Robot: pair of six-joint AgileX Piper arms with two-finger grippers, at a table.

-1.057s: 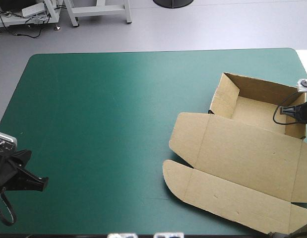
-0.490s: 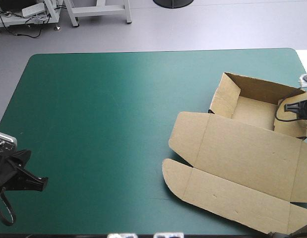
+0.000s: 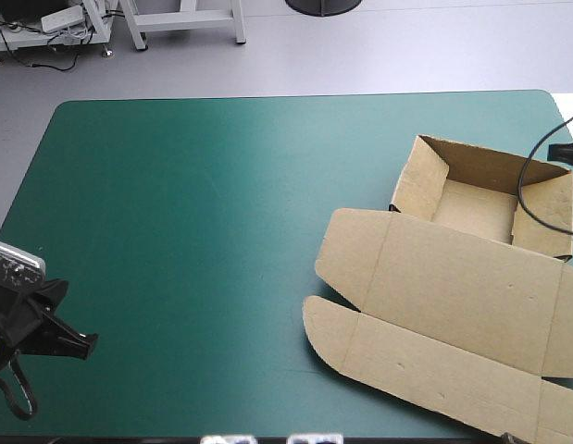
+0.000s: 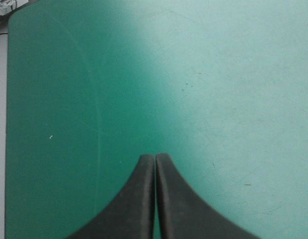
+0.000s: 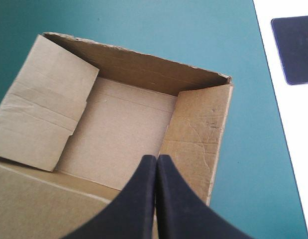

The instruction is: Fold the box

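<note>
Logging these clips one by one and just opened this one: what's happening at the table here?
A two-armed robot is working on a brown box on the teal-green table. The box stands as an open tray with its walls raised and its lid lying flat toward the near edge. Neither hand holds it. The right hand is shut, up beside the tray's right wall. The left hand is shut over bare cover near the table's near left corner.
</note>
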